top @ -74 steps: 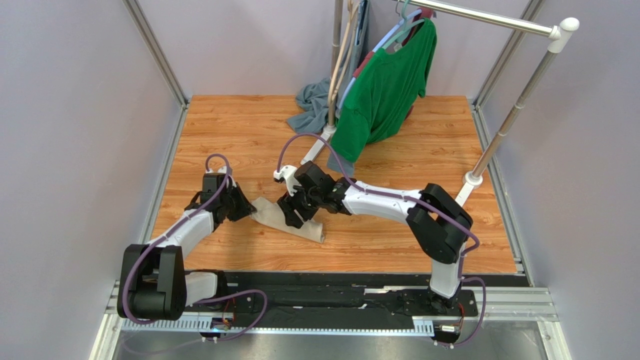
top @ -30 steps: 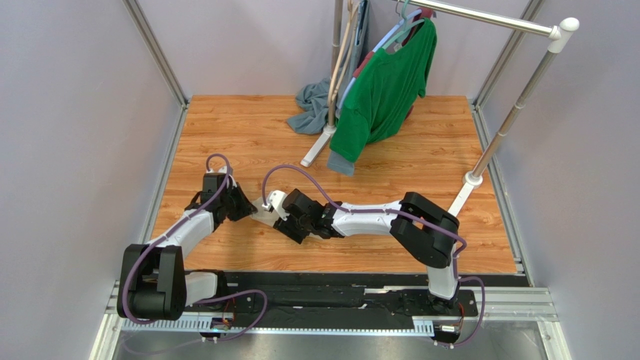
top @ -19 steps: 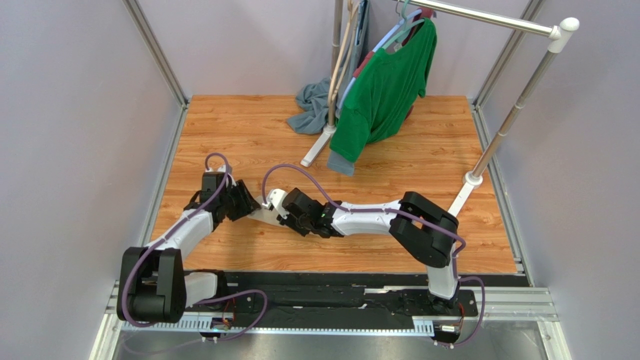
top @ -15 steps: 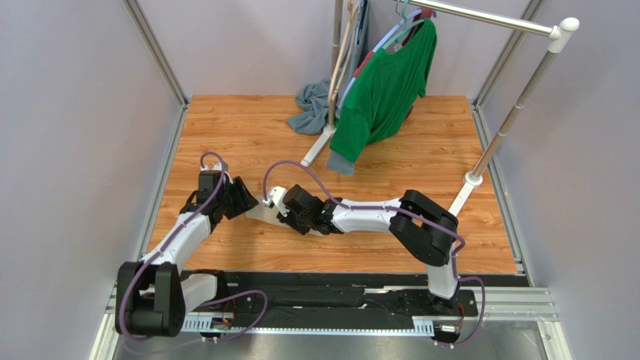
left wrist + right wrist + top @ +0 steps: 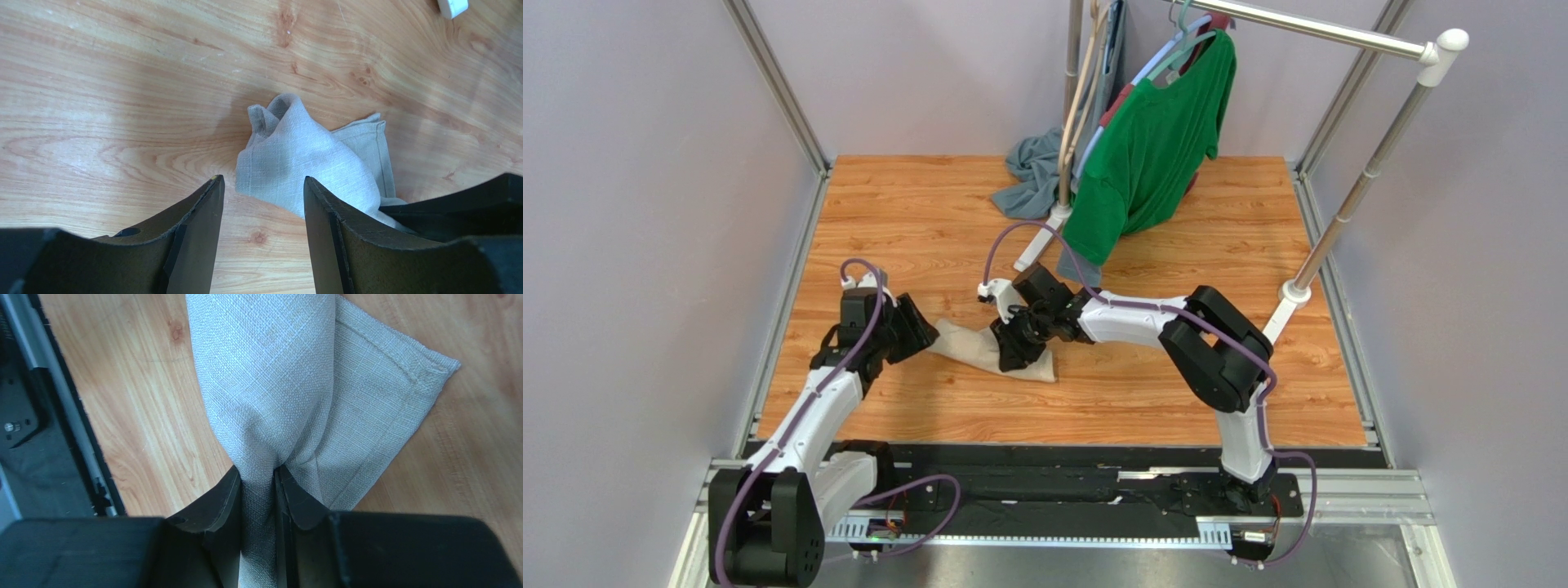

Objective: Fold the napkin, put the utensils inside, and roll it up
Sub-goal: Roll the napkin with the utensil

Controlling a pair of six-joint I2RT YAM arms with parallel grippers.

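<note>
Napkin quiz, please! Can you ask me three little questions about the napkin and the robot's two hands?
1. True or false: the left hand is clamped on the napkin.
2. Pick one: what hangs from the rail at the far side? A) a green shirt B) a yellow hat C) a teddy bear
3. Fill the gap: the right hand is pinching the ____.

Key
1. False. It is open, with the cloth just past its fingers.
2. A
3. napkin
</note>
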